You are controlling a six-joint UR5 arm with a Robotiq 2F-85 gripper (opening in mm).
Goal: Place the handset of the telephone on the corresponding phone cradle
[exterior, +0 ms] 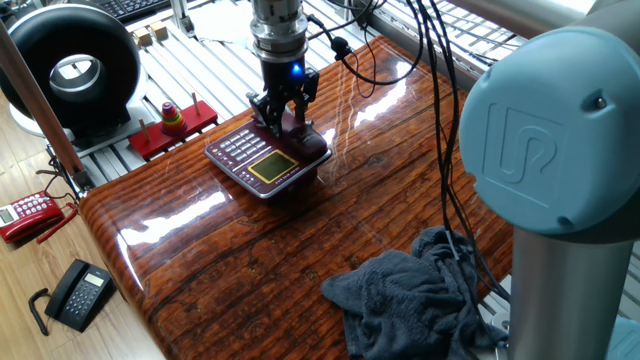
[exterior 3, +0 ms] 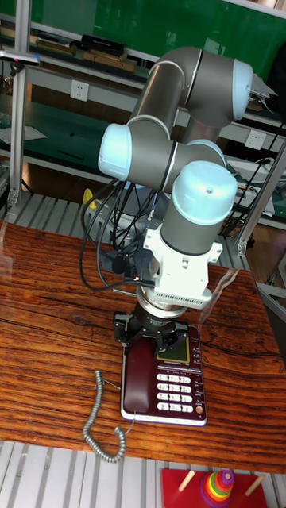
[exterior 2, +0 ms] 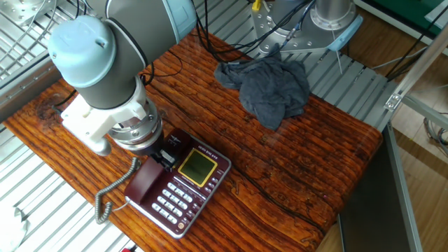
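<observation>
The maroon telephone (exterior: 262,165) (exterior 2: 183,189) (exterior 3: 179,385) sits near the table's edge, its yellowish screen and light keys facing up. The dark maroon handset (exterior: 308,140) (exterior 2: 143,185) (exterior 3: 141,379) lies lengthwise along the phone cradle side of the base, covering the cradle. I cannot tell whether it is fully seated. My gripper (exterior: 283,120) (exterior 2: 162,157) (exterior 3: 148,340) points straight down over the handset's middle, its fingers closed on either side of it. The grey coiled cord (exterior 2: 110,197) (exterior 3: 99,425) trails off the handset's lower end across the table.
A crumpled grey cloth (exterior: 410,290) (exterior 2: 266,87) lies farther along the table. A red toy board with stacked rings (exterior: 172,125) (exterior 3: 213,486) stands just past the table edge by the telephone. A small red phone (exterior: 30,215) and a black phone (exterior: 78,293) lie on the floor.
</observation>
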